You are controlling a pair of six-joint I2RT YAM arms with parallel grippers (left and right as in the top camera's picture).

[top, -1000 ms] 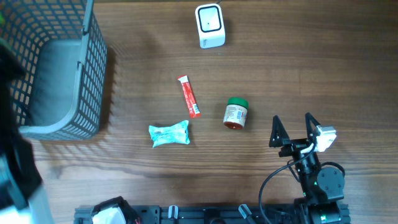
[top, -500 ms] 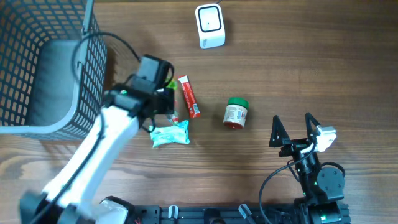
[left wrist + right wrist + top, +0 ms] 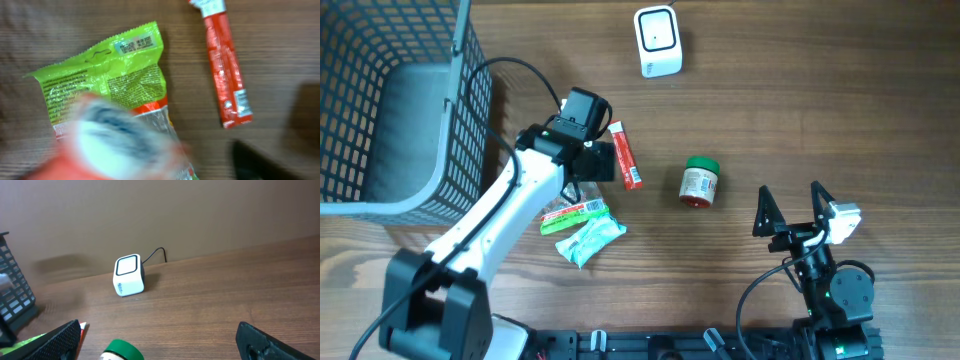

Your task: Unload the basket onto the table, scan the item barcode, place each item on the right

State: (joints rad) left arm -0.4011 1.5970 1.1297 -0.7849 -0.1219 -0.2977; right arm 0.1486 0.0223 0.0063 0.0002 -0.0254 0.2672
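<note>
Lying flat on the brown wooden counter [image 3: 820, 100], the lime-green plastic snack packet [image 3: 575, 214] sits just on the near side of the left end effector [image 3: 592, 165]. It is partly under that arm's white forearm and not between the fingers. From above I cannot tell whether this end effector is released or clenched. A teal crinkled wrapper [image 3: 591, 241] lies just beside the packet's near edge. A red stick sachet [image 3: 625, 155] lies just right of the left end effector, with a small green-lidded jar [image 3: 700, 183] further right. A white cube-shaped scanner [image 3: 657, 41] stands at the far edge and a grey wire basket [image 3: 400, 110] at the far left. The right end effector [image 3: 790, 208] is released, spread wide around nothing, near right and well apart from the packet.

The left wrist view shows the packet's pale printed panel and the sachet's white label, both too small to read. A blurred red-and-white shape covers the packet's lower part.

The right wrist view shows the scanner upright, far ahead, with a dark-framed window and no legible writing.
</note>
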